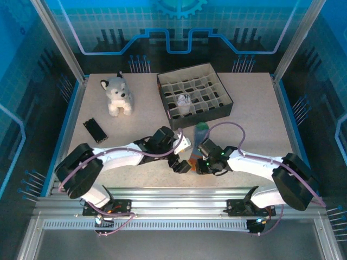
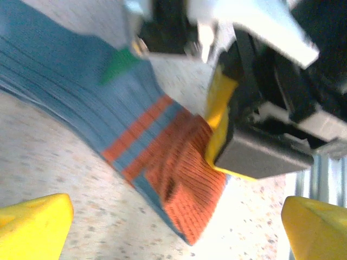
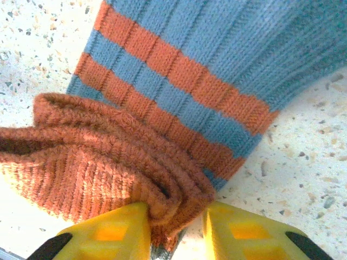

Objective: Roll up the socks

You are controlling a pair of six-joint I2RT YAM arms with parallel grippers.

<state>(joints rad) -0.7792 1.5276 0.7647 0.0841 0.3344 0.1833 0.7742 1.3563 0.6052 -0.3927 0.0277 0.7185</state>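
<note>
From where I stood, the grey-blue sock (image 1: 199,142) lay on the speckled table (image 1: 255,124), just in front of the divider box (image 1: 194,97). Its green toe (image 1: 201,127) pointed toward the box and its orange-red cuff (image 3: 92,168) lay at the near end, between the two arms.

The right gripper (image 3: 176,230) had its yellow fingers (image 3: 108,234) drawn close together on a bunched fold of that cuff, and the ribbed fabric was squeezed up thick between them. Beyond the pinch, the orange and blue stripes of the leg lay flat on the table. From above, this gripper (image 1: 197,164) sat low over the near end of the sock.

The left gripper (image 2: 173,230) stood wide open with nothing in it. Its yellow fingertips (image 2: 33,225) sat far apart at the bottom corners of its own camera's view, with the cuff (image 2: 190,187) and bare table between them. The right gripper's yellow pad and dark finger (image 2: 238,146) pressed against the cuff in that view too. Seen from overhead, the left gripper (image 1: 179,163) was just beside the cuff, on its left.

In one cell of the divider box sat a white bundle with dark marks, which looked like the white sock (image 1: 183,101). A plush husky (image 1: 118,95) stood upright at the far left of the table, and a small black object (image 1: 94,130) lay nearer, well apart from the socks.
</note>
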